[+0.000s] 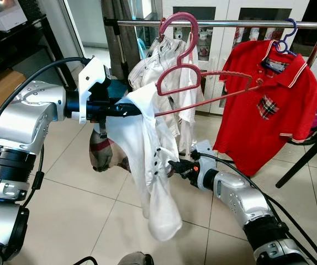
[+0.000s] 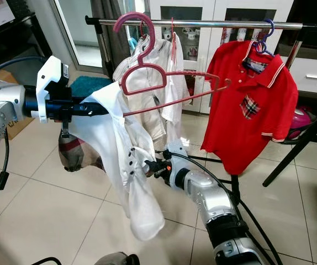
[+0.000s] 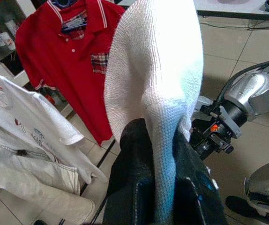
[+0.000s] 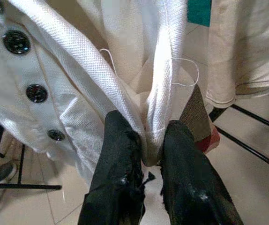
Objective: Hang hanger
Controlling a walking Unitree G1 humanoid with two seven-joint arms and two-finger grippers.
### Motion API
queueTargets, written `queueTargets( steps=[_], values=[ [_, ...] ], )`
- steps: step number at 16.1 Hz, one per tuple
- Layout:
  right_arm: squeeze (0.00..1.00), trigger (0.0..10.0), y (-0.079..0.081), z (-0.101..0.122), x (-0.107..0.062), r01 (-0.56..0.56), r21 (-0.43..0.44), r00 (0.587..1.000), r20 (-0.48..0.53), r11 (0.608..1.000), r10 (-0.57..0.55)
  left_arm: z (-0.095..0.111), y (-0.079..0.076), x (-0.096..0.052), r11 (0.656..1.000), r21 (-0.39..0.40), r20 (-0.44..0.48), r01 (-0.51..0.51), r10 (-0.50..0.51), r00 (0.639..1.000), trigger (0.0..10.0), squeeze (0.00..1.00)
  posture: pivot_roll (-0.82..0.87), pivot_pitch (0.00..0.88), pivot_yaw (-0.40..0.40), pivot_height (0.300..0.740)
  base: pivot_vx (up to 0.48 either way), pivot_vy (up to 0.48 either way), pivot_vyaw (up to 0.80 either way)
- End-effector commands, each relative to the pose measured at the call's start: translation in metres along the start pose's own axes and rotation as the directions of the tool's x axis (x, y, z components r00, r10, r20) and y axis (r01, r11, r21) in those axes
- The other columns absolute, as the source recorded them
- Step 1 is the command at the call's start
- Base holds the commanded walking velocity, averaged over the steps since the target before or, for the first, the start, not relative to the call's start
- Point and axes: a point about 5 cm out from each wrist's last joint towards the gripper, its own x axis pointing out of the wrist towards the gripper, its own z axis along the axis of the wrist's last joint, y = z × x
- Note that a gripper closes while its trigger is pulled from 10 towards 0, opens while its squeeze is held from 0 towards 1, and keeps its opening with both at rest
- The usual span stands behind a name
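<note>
Left gripper (image 1: pixel 130 109) is held out at chest height before the rail (image 1: pixel 230 24), its fingers (image 3: pixel 134 187) clamped on a fold of the white shirt (image 1: pixel 147 160) at the near end of the pink hanger (image 1: pixel 194 83). That hanger is carried tilted, its hook (image 1: pixel 181 30) raised level with the rail, just in front of it; whether the hook touches the rail cannot be told. The shirt is draped from the hanger's near arm only and hangs down in a long bunch toward the tiled floor (image 1: pixel 81 221). Right gripper (image 1: pixel 176 165) is placed lower, beside the shirt's buttoned edge, with its fingers (image 4: pixel 118 178) closed on a seam of the same cloth; dark buttons (image 4: pixel 36 93) are seen just beside them. On the rail behind, a beige garment (image 1: pixel 158 66) is hung near the pink hook, and a red polo (image 1: pixel 266 105) is hung on a blue hanger (image 1: pixel 284 41) well to the right. White cabinets (image 1: pixel 230 11) are seen behind the rail.
</note>
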Motion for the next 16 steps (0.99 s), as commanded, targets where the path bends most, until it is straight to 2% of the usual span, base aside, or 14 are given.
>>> queueTargets(
  steps=[1, 7, 10, 13, 16],
  values=[
    [0.0, 0.0, 0.0, 0.004, -0.001, -0.003, -0.002, 1.0, 0.029, 1.0, 0.003, 0.011, 0.005, -0.006, 0.999, 0.038, 0.024, -0.022, 0.022, 0.999, 0.0, 0.0, -0.01, 0.0, 0.137, 0.74, 0.0, 0.0, 0.0],
    [0.0, 0.0, 0.0, 0.002, -0.003, -0.014, 0.013, 0.999, 0.042, 1.0, 0.014, 0.012, 0.006, -0.006, 0.999, 0.038, 0.024, -0.025, 0.024, 0.999, 0.0, 0.0, -0.01, 0.0, 0.142, 0.74, 0.0, 0.0, 0.0],
    [0.0, 0.0, -0.015, 0.004, -0.017, 0.058, 0.019, 0.995, 0.085, 0.998, -0.06, 0.012, 0.005, -0.011, 0.999, 0.04, 0.033, -0.034, 0.032, 0.999, 0.0, 0.0, -0.01, 0.0, 0.136, 0.74, 0.0, 0.0, 0.0],
    [0.0, 0.0, -0.049, 0.018, -0.053, 0.233, 0.074, 0.946, 0.212, 0.97, -0.244, 0.0, -0.004, -0.023, 1.0, -0.001, 0.041, -0.029, 0.029, 0.999, 0.0, 0.0, -0.02, 0.0, 0.137, 0.74, 0.0, 0.0, 0.0],
    [0.0, 0.0, -0.074, 0.033, -0.081, 0.372, 0.031, 0.892, 0.264, 0.928, -0.367, -0.011, -0.009, -0.025, 0.999, -0.029, 0.044, -0.031, 0.033, 0.998, 0.0, 0.0, -0.03, 0.0, 0.138, 0.74, 0.0, 0.0, 0.0]
  ],
)
